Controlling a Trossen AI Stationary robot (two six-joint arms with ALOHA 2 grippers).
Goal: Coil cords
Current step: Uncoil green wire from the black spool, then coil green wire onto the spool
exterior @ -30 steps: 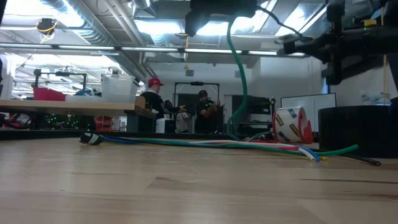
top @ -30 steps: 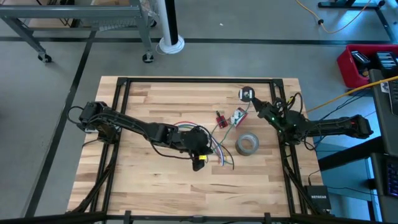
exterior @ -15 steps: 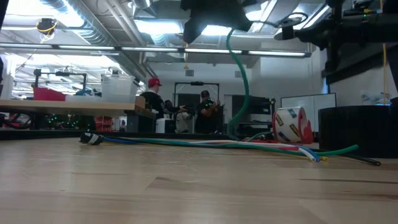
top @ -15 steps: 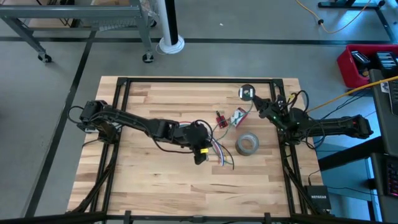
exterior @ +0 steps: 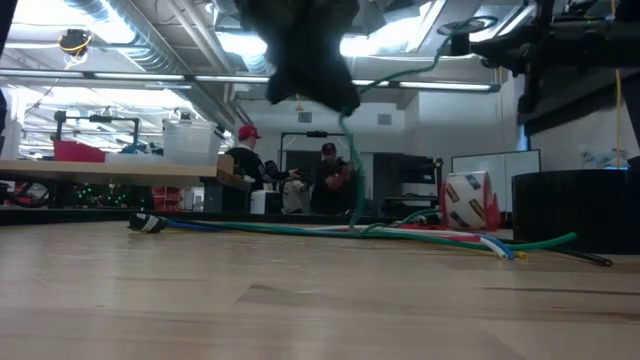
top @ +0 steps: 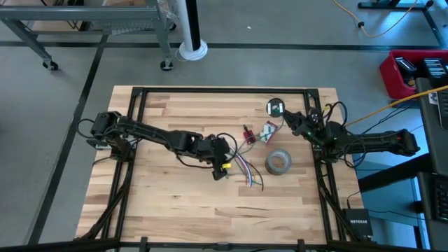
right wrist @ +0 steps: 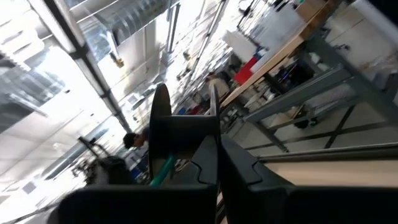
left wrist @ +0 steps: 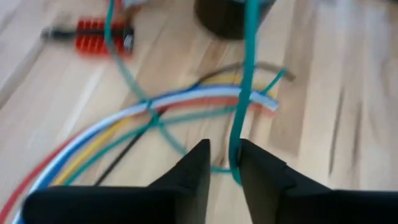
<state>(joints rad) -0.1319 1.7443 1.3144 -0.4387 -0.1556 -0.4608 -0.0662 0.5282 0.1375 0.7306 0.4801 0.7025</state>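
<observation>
The cords (top: 241, 168) are a bundle of coloured strands that lies flat at mid-table (exterior: 400, 232) (left wrist: 124, 124). A thin green wire (left wrist: 249, 62) runs from a small dark spool (top: 275, 107) down to the bundle. My left gripper (top: 220, 171) hangs over the bundle's left part, open, with the green wire in the gap between its fingers (left wrist: 224, 168). My right gripper (top: 288, 122) is at the far right, shut on the spool (right wrist: 186, 130), which it holds up in the air (exterior: 468, 22). My left gripper has the green wire between its open fingers, lying against the inner side of one finger (left wrist: 235, 163). The fingers slant down from the table's left. The wire rises toward the spool and drops slack to the table (exterior: 350, 215). My right gripper pinches the spool's thin disc edge (right wrist: 214, 124) between its shut fingers, which hide the contact itself. The fingers point slightly upward toward the table's far left. The spool is lifted clear of the table.
A grey tape roll (top: 278, 162) lies right of the bundle (exterior: 465, 200). Small red and white pieces (top: 248, 133) (top: 267, 131) lie beyond it toward the far edge. People are at work at benches in the room behind (exterior: 245, 165). Bare wood spreads across the near half.
My left gripper has gone down and a little toward the table's far left, tipping further downward. The green wire, which curved down in a long hanging loop below it, now runs from the spool across to the lowered gripper and drops straight to the bundle.
</observation>
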